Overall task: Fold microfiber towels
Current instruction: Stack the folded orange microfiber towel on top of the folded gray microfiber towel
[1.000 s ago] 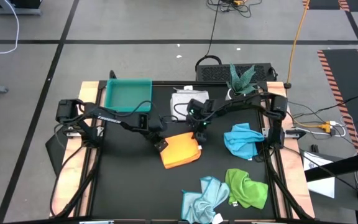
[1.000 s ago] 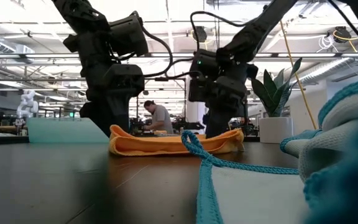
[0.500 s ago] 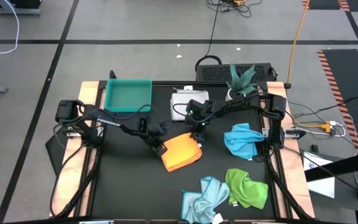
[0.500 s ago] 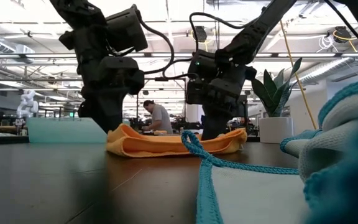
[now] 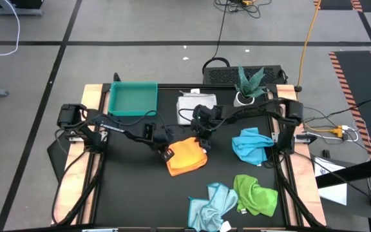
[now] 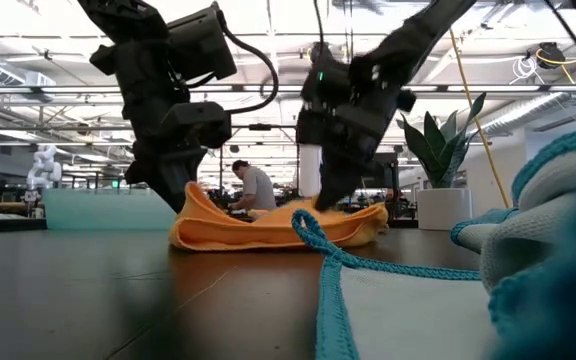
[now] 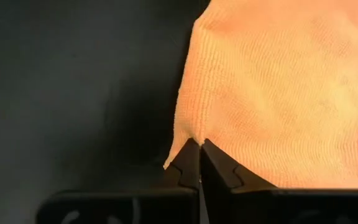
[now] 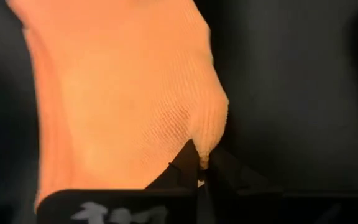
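High view, orange towel (image 5: 187, 156) (folded), corners raised

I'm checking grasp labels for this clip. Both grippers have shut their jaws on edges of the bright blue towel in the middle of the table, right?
Not quite: the towel is wrong. The left gripper and right gripper are both shut on edges of the yellow-orange towel, as both wrist views show. In the high view the bright blue towel lies untouched nearer the table's right side.
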